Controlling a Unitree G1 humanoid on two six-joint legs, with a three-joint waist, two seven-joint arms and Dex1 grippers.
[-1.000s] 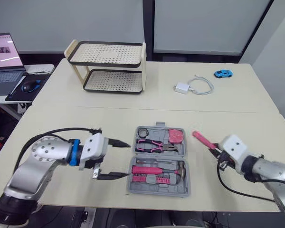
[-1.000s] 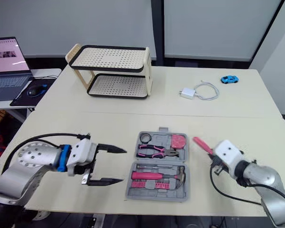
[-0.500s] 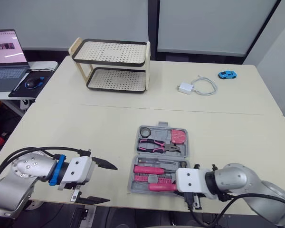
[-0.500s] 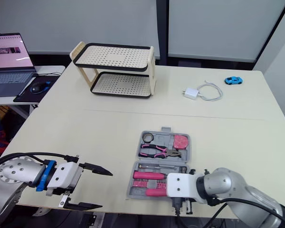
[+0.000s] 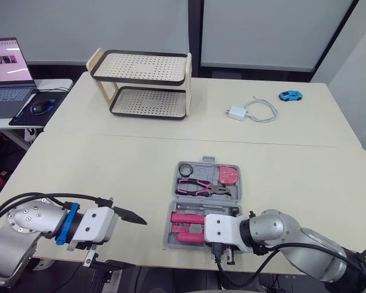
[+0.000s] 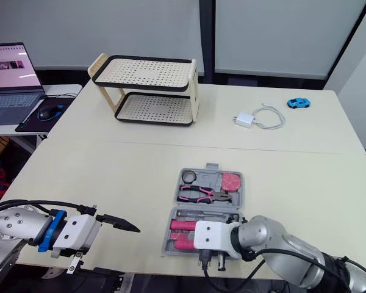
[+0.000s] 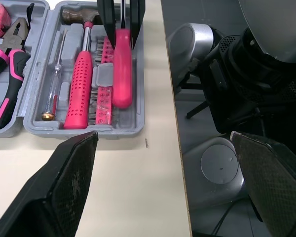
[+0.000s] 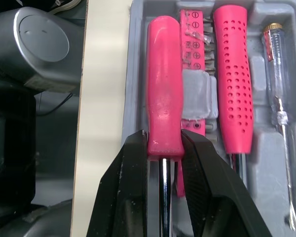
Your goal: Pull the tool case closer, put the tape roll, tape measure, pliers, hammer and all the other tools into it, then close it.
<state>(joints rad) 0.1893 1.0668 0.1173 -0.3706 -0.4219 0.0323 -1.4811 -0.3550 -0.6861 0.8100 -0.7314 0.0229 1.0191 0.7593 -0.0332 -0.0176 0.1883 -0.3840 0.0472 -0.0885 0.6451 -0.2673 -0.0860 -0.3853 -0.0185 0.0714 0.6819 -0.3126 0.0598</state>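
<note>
The grey tool case (image 5: 230, 201) lies open near the table's front edge. Its far half holds the tape roll (image 5: 184, 169), the pliers (image 5: 198, 186) and a pink tape measure (image 5: 228, 175). Its near half holds the pink-handled hammer (image 5: 194, 218) and a row of bits. My right gripper (image 8: 164, 141) is shut on a pink-handled screwdriver (image 8: 164, 98), whose handle lies along the case's front row (image 7: 122, 69). My left gripper (image 5: 129, 241) stands wide open at the front edge, left of the case, with nothing between its fingers (image 7: 74, 182).
A two-tier perforated rack (image 5: 143, 85) stands at the back left. A white charger with cable (image 5: 250, 111) and a blue toy car (image 5: 287, 95) lie at the back right. A laptop (image 5: 3, 67) and a mouse (image 5: 38, 107) sit on a side desk.
My right gripper carried the pink screwdriver from the table's right side to the front row of the case. My left gripper drew back toward the front-left edge.
</note>
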